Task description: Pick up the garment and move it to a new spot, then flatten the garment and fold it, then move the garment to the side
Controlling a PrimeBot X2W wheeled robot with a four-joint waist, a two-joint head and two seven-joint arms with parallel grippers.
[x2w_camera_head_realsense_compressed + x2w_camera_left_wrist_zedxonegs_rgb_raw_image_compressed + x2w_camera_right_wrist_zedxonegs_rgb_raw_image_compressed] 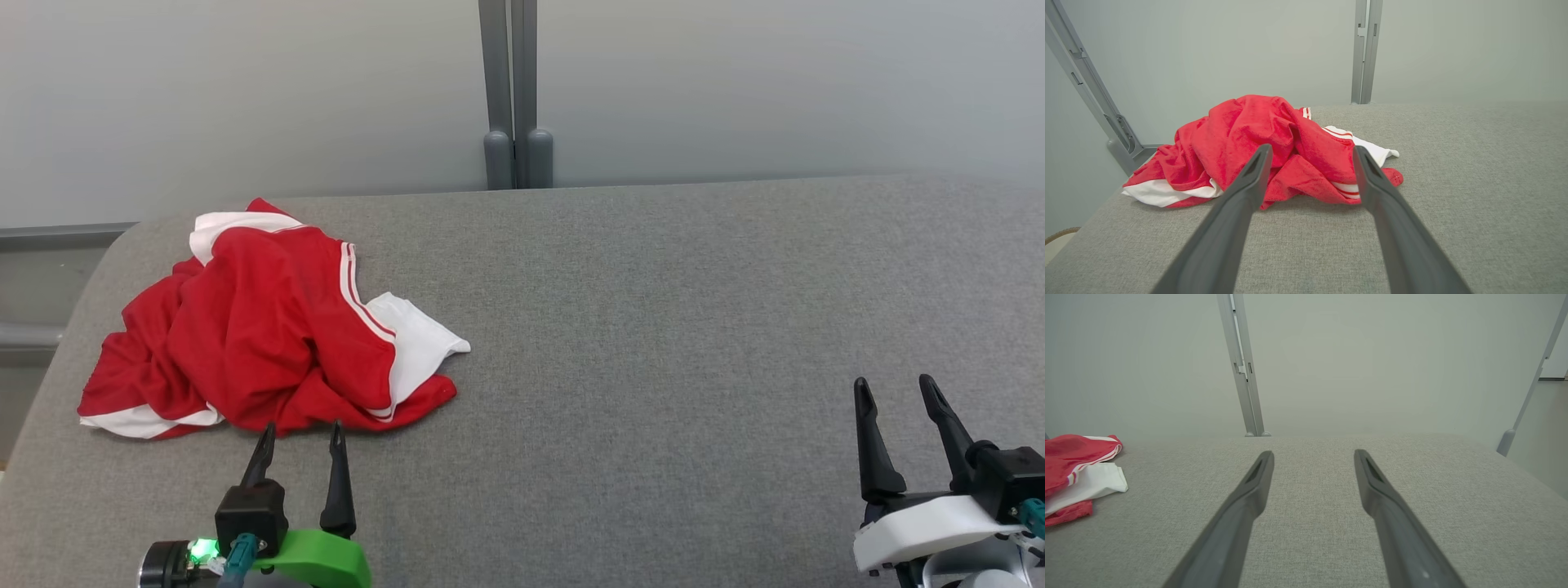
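A crumpled red garment (261, 335) with white panels and stripes lies heaped at the far left of the grey table (653, 327). My left gripper (302, 429) is open just in front of its near edge, fingertips almost at the cloth. Seen from the left wrist, the garment (1265, 139) bulges between and beyond the open gripper (1310, 151). At the lower right, my right gripper (894, 384) hangs open over bare table, far from the cloth. The garment's edge (1077, 473) appears at the left of the right wrist view, well left of that open gripper (1312, 455).
Behind the table a pale wall runs across, with a grey double post (514, 98) at its middle. The table's rounded left edge (49, 367) lies close beside the garment. Grey cloth surface stretches bare from the centre to the right.
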